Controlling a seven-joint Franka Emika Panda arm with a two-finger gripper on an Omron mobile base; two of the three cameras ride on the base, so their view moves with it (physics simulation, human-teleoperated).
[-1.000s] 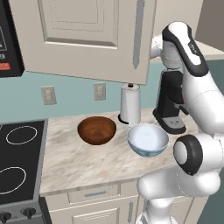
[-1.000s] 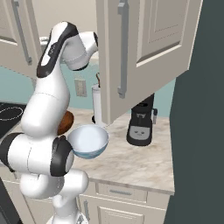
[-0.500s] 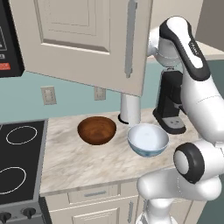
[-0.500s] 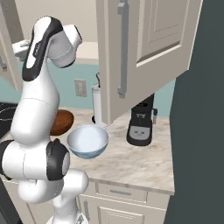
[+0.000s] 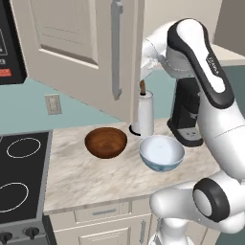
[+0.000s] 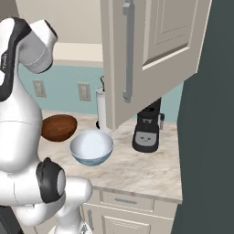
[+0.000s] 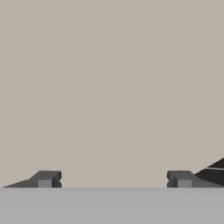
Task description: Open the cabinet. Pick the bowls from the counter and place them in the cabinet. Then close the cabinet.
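One cabinet door (image 5: 72, 43) with a long silver handle (image 5: 116, 48) stands swung out over the counter (image 5: 95, 177). My arm reaches up behind its free edge, so the hand is hidden there. In the hand view my gripper (image 7: 113, 179) is open, fingertips (image 7: 46, 178) wide apart with nothing between them, facing a plain beige surface close up. The brown wooden bowl (image 5: 105, 142) and the white-and-blue bowl (image 5: 161, 152) sit side by side on the counter. In the right base view another cabinet door (image 6: 155, 50) hangs open above the coffee machine.
A paper towel roll (image 5: 143, 115) and a black coffee machine (image 5: 187, 115) stand at the back of the counter. A black stovetop (image 5: 21, 172) lies to the left, a dark microwave (image 5: 7, 43) above it. Drawer fronts (image 6: 132, 201) run below the counter edge.
In the left base view the door has swung further open, its handle edge moving left. The arm's upper links have followed it. The bowls have not moved.
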